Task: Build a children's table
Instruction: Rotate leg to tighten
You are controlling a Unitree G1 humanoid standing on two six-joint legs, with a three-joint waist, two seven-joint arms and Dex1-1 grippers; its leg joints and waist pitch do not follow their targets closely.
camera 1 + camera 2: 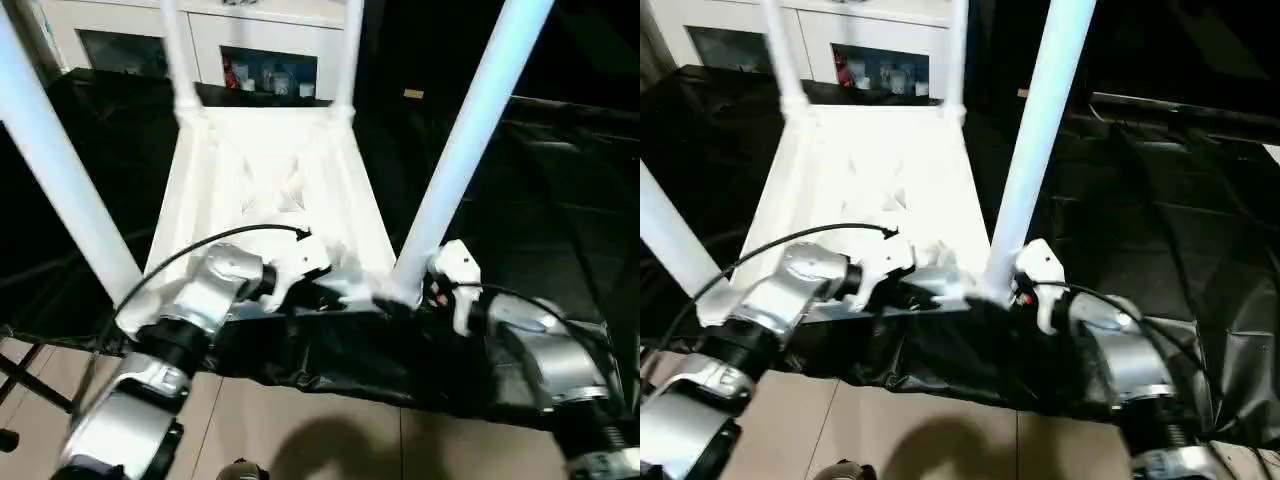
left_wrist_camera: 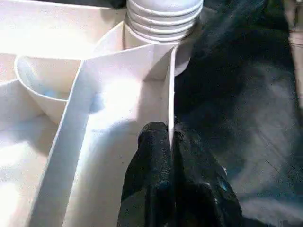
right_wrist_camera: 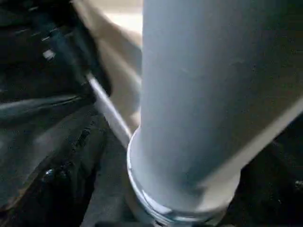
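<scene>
Your biggest item is the black-draped surface (image 1: 560, 200), which carries the table top (image 1: 270, 190) lying upside down, ribbed underside up, stretching away from both claws. Four legs stand up from its corner sockets: the far two are beyond the claws, the near left leg (image 1: 55, 170) rises just outside your left forearm, and the near right leg (image 1: 470, 130) rises between your two claws, closer to the right one. Beyond the surface, well past the claws, is a white cabinet (image 1: 250, 40) with glass doors.

Your left claw (image 2: 171, 156) is pressed together, pinching the thin near edge wall of the top, just beside the near right leg's threaded base. Your right claw (image 1: 432, 292) sits at that leg's foot; you cannot tell from here how its fingers stand.
</scene>
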